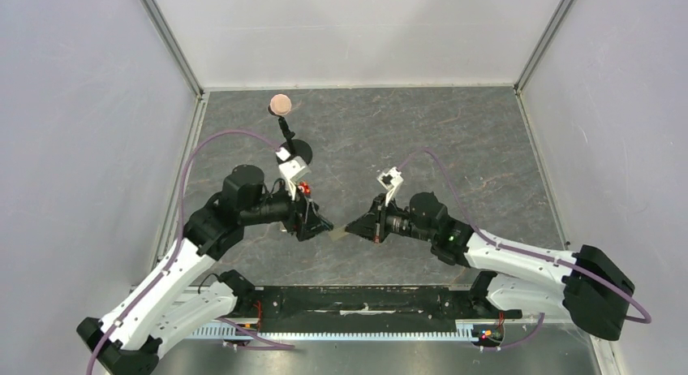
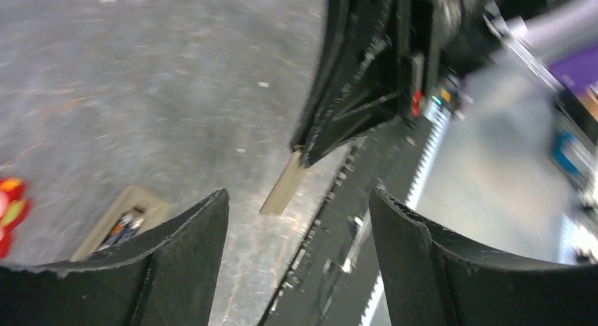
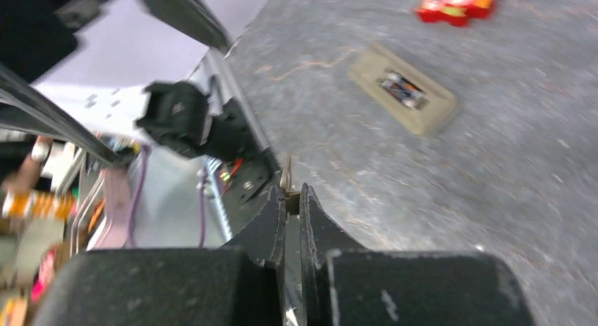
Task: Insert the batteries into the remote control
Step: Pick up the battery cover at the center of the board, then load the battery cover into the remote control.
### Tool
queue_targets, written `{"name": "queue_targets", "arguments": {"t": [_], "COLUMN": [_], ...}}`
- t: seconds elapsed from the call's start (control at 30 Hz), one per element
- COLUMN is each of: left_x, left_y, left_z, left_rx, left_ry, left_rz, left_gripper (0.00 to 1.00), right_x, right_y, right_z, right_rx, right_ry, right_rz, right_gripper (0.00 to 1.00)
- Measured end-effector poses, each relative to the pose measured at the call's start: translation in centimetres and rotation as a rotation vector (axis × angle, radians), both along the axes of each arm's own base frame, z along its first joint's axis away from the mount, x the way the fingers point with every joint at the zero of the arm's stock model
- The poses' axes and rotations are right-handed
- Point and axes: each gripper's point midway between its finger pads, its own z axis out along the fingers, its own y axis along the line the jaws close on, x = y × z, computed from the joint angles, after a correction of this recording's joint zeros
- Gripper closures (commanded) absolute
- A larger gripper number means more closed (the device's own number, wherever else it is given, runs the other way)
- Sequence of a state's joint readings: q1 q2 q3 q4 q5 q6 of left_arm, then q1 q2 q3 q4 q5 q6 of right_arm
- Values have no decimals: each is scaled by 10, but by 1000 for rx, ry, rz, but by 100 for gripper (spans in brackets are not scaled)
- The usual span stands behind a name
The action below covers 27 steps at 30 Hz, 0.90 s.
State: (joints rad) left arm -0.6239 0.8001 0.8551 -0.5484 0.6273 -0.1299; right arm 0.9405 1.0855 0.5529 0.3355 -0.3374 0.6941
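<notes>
The remote control (image 3: 403,89) lies tan back up on the table, its battery compartment open with dark batteries (image 3: 402,88) showing inside. It also shows in the left wrist view (image 2: 120,224), partly behind my left finger. My right gripper (image 3: 294,192) is shut on the small flat beige cover piece (image 3: 286,176) and holds it edge-down well above the table (image 2: 283,188). My left gripper (image 2: 297,199) is open and empty, facing the right gripper (image 1: 350,227) from close by. In the top view the remote is hidden under the left gripper (image 1: 318,225).
A small red gadget (image 3: 458,1) lies just beyond the remote, also in the top view (image 1: 303,187). A pink ball on a black stand (image 1: 280,105) stands at the back left. The black rail (image 1: 365,302) runs along the near table edge.
</notes>
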Motion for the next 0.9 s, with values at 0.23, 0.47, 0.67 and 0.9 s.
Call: {"name": "queue_targets", "arguments": {"t": [0.23, 0.47, 0.67, 0.9], "left_x": [55, 86, 105, 107], "left_y": [41, 92, 140, 139], "left_z": [-20, -76, -103, -122], "left_rx": [50, 101, 33, 17], "left_ry": [61, 332, 555, 724], "left_rz": [526, 902, 1096, 1080], "left_gripper": [25, 32, 39, 43], "right_x": [27, 35, 59, 77], "right_y": [-18, 36, 75, 94], "right_z": [-85, -89, -74, -91], "right_rx": [-42, 53, 159, 161], "right_ry": [161, 181, 196, 228], "right_rz": [-346, -407, -458, -518], "right_gripper": [100, 100, 100, 100]}}
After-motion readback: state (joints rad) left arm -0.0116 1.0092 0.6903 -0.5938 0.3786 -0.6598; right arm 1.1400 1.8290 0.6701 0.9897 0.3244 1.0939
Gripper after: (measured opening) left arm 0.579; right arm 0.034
